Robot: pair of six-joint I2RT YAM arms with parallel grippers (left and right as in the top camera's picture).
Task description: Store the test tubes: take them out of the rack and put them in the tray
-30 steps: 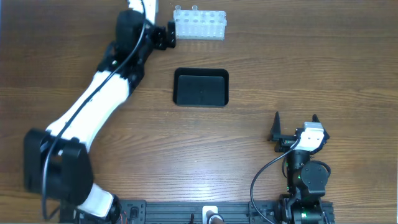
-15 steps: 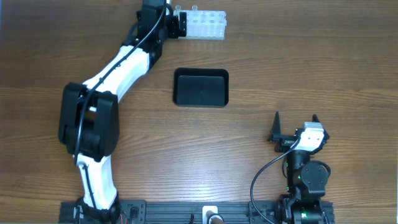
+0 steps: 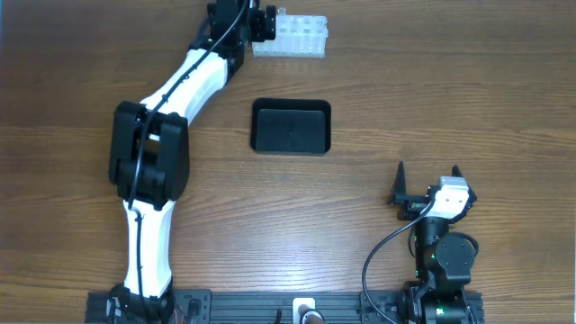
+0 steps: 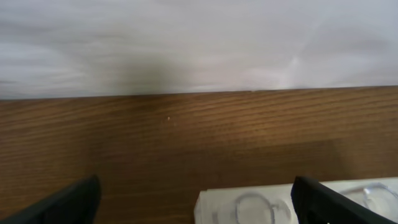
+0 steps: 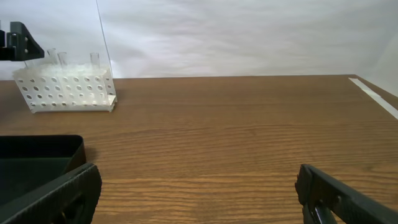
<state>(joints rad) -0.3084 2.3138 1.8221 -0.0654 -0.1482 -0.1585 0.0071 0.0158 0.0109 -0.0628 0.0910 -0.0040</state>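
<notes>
The white perforated rack (image 3: 292, 36) stands at the far middle of the table, with clear test tubes (image 5: 62, 59) upright in it. My left gripper (image 3: 264, 22) hangs open above the rack's left end; in its wrist view the rack's top (image 4: 249, 205) with a tube mouth lies between the two fingers. The black tray (image 3: 291, 126) lies nearer, in front of the rack, and looks bare inside. My right gripper (image 3: 425, 184) stands open near its base, holding nothing. From there I see the rack (image 5: 65, 87), the tray's corner (image 5: 37, 155) and the left gripper (image 5: 15, 40).
A white wall runs behind the table's far edge (image 4: 199, 93), close behind the rack. Bare wooden tabletop (image 3: 450, 99) spreads to the right of the rack and tray. A strip of tape (image 5: 373, 93) marks the far right of the table.
The left arm has stretched out and carried its gripper from the rack's left side to just above the rack's left end. The right arm has kept still.
</notes>
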